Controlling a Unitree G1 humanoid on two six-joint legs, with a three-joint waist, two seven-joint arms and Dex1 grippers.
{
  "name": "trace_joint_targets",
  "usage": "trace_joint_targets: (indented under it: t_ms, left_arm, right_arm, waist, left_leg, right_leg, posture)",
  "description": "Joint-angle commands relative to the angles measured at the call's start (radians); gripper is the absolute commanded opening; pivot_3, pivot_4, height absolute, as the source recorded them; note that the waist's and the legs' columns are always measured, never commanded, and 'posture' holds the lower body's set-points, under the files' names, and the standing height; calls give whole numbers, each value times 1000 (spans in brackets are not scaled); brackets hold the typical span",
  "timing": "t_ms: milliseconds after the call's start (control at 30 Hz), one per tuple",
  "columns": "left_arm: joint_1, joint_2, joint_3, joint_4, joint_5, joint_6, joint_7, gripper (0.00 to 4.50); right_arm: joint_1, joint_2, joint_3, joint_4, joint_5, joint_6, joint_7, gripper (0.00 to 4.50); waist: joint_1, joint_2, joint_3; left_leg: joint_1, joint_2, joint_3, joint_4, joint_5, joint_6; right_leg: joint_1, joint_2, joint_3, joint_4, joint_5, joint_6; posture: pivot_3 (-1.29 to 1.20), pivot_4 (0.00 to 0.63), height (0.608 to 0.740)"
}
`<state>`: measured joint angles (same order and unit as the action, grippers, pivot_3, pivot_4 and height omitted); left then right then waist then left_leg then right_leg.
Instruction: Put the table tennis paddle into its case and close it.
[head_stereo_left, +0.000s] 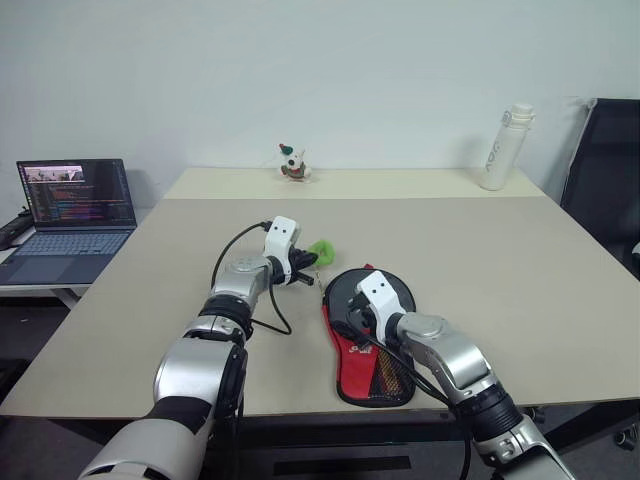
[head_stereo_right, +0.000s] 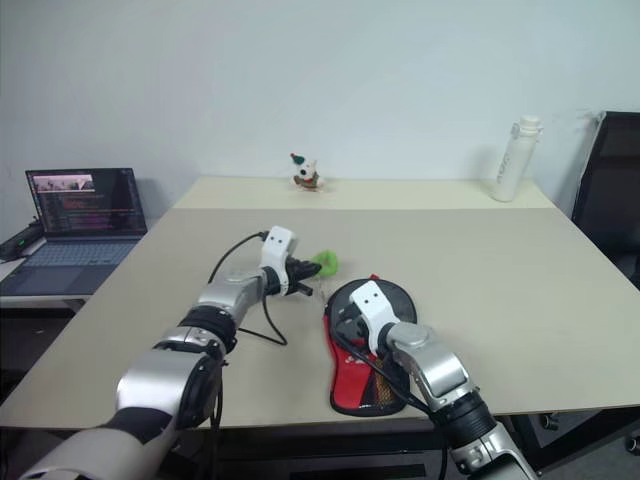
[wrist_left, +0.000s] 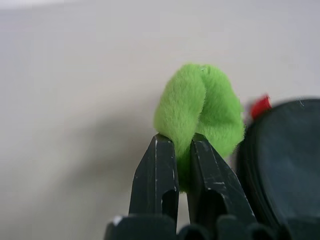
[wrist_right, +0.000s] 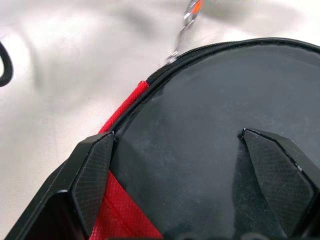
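the case (head_stereo_left: 365, 335) lies in the lower middle of the head view, near the table's (head_stereo_left: 500, 260) front edge, its round black end toward the back and the red-and-black end toward the camera. the paddle is not visible as a separate thing; judging by the filled-out round shape it is probably inside already, though that cannot be confirmed.

the left gripper (wrist_left: 182, 150) is clamped on the green tag (wrist_left: 200, 107), the fluffy pull at the case's upper left edge. holding it that way suggests it means to drag the zipper around the rim, so the closing step looks to be in hand.

the right gripper (wrist_right: 192, 160) has its fingers (wrist_right: 92, 172) spread wide and sits over the round black face, apparently to pin the case down so it does not slide when the tag is pulled. a small metal ring on the zipper edge (wrist_right: 182, 27) is stretched toward the tag.
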<state>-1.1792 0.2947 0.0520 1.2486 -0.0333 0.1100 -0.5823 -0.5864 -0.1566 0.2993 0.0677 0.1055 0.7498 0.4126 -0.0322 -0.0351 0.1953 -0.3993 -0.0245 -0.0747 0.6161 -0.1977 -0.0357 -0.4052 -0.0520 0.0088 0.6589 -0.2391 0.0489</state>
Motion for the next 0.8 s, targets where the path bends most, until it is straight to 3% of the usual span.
trace_joint_targets:
  t_ms: [33, 367, 800]
  left_arm:
    - [-68, -16, -8, 28, 43, -75, 106, 39]
    - [-151, -124, -83, 97, 199, -174, 305, 39]
    - [-228, -229, -298, 120, 467, -344, 392, 39]
  right_arm:
    - [49, -5, 12, 63, -16, 48, -2, 4500]
    - [108, -21, 50, 30, -26, 85, 23, 4500]
    - [265, -67, 119, -155, -11, 193, 39, 4500]
  waist:
    - [0, 0, 0]
    - [1, -1, -1]
    - [4, -4, -4]
  left_leg:
    - [0, 0, 0, 0, 0, 0]
    - [0, 0, 0, 1, 0, 0]
    - [0, -1, 0, 0, 0, 0]
  right_leg:
    - [0, 0, 0, 0, 0, 0]
    - [0, 0, 0, 0, 0, 0]
    - [1, 0, 0, -2, -1, 1]
  posture:
    - [0, 150, 740]
    - [0, 150, 740]
    - [0, 150, 740]
